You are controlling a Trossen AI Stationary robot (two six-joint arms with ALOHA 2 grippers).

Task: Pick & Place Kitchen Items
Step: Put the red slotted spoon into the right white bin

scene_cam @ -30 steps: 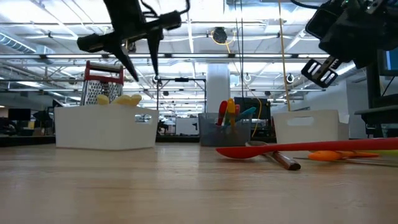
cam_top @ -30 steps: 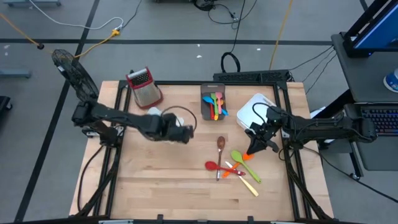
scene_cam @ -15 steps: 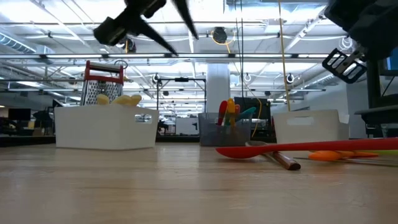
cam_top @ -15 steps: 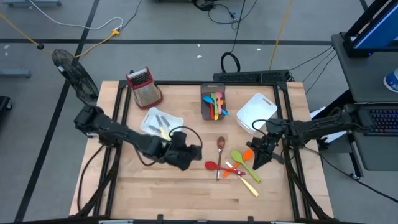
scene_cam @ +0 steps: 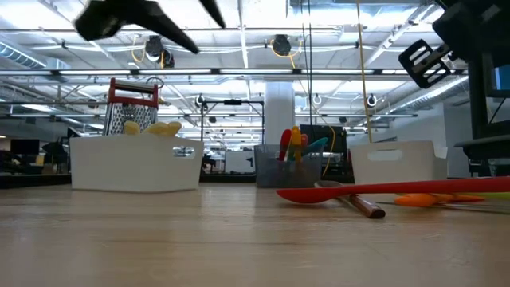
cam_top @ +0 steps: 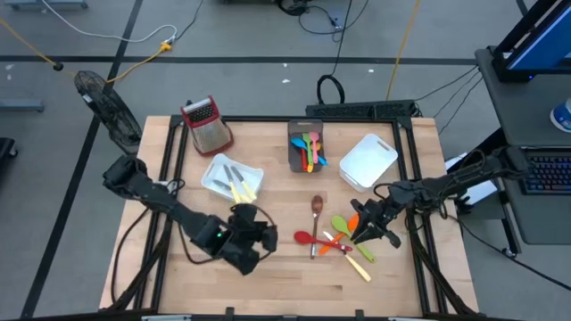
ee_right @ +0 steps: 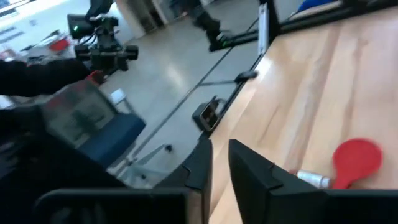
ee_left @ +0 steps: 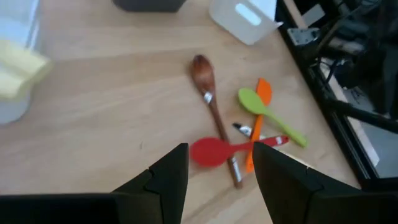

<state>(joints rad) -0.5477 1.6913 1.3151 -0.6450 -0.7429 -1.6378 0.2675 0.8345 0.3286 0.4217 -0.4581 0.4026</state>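
Observation:
A loose pile of kitchen items lies on the wooden table right of centre: a red spoon (cam_top: 306, 237), a brown wooden spoon (cam_top: 316, 207), a green spoon (cam_top: 343, 225), an orange spatula (cam_top: 354, 223) and a yellow utensil (cam_top: 359, 267). My left gripper (cam_top: 269, 239) hangs above the table just left of the pile, open and holding nothing. In the left wrist view its fingers (ee_left: 219, 152) frame the red spoon (ee_left: 211, 151). My right gripper (cam_top: 364, 226) hovers at the pile's right side. Its fingers (ee_right: 219, 149) stand a narrow gap apart with nothing between them.
A white bin (cam_top: 232, 178) holding yellow and pale utensils sits at left centre. A grey bin (cam_top: 306, 150) of coloured utensils stands at the back, a white bin (cam_top: 368, 162) to its right. A red-topped grater (cam_top: 207, 125) stands far left. Black frame rails edge the table.
My left gripper has swung from over the left white bin toward the table's near edge, uncovering the bin, and now points at the pile. My right gripper has moved a little toward the near edge, alongside the pile. The utensils have not moved.

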